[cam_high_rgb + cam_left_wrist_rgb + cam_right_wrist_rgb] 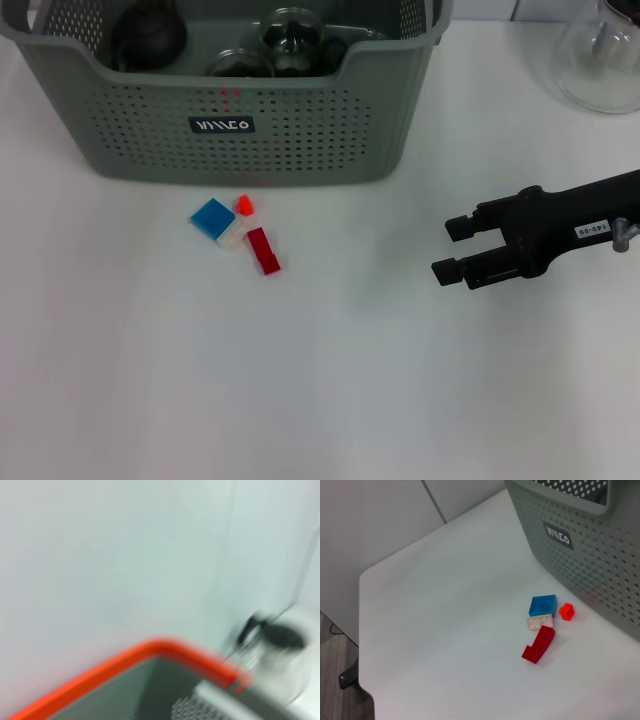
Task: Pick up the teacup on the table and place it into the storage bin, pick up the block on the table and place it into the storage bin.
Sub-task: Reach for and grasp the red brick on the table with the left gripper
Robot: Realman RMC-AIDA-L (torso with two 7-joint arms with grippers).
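The grey-green storage bin (150,130) stands at the far side of the table, its black label facing me; the right wrist view shows its perforated wall (590,565). Rounded glass vessels (290,35) lie inside it, and I cannot pick out the teacup among them. In front of the bin lies a small cluster: a blue block (212,218) (543,605), a small orange block (244,205), a white block (232,238) and a red block (264,251) (539,646). My right gripper (452,248) hovers open and empty to the right of the blocks, pointing toward them. The left gripper is out of view.
A clear glass vessel (605,60) stands on the table at the far right. The left wrist view shows a blurred orange rim (165,647) on a grey container and a glass pot with a dark lid (282,655). The table edge (362,630) lies beyond the blocks.
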